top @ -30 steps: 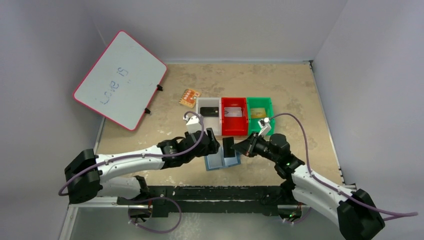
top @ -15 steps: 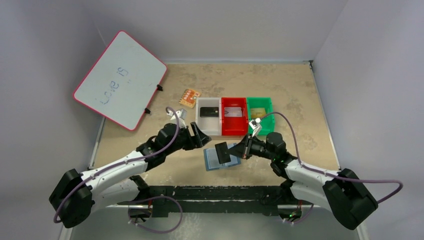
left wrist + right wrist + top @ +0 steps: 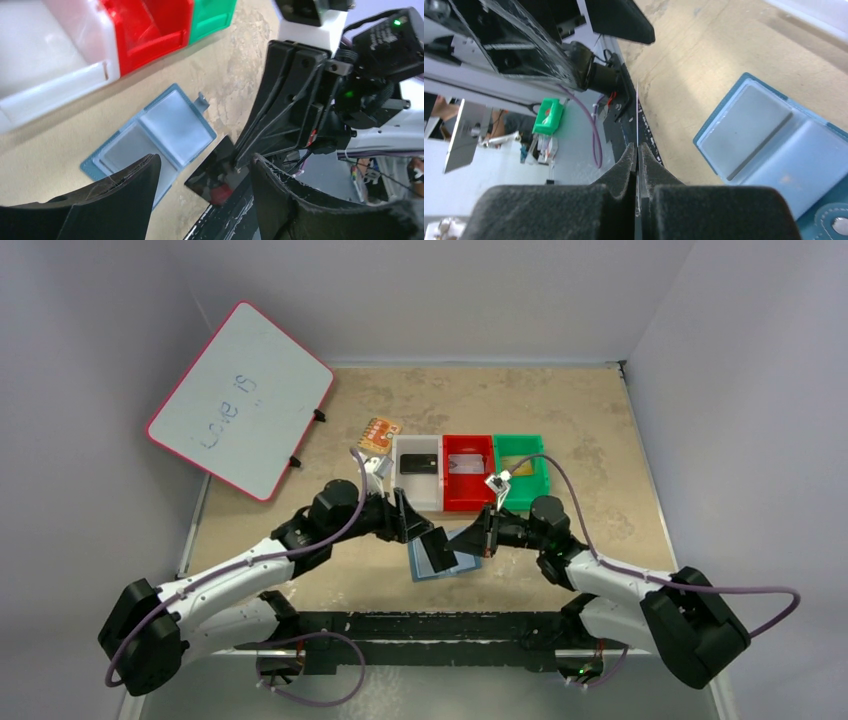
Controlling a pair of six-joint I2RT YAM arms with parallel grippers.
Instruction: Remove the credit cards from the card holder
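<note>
Two tools meet in the middle on this one. The right tool (image 3: pixel 637 155) is clamped tight on a black credit card (image 3: pixel 215 172), holding it up off the surface (image 3: pixel 600 420) by one edge, so its own camera only catches the card as a thin line. The left tool (image 3: pixel 410 523) is spread wide with nothing in it, one finger on either side of that card and, far as I can see, not touching it. Right by them the blue card holder (image 3: pixel 428 565) lies opened flat on the surface, pockets up. At 12 o'clock from it in the top view there's a row of bins: white bin (image 3: pixel 397 478) with a black card (image 3: pixel 418 464) in it, red bin (image 3: pixel 468 506) with a silvery card (image 3: pixel 467 464), green bin (image 3: pixel 544 472) with a gold card (image 3: pixel 517 466). An orange patterned square (image 3: pixel 379 434) sits at 11 o'clock, and a whiteboard (image 3: pixel 240 400) further out at 10.
</note>
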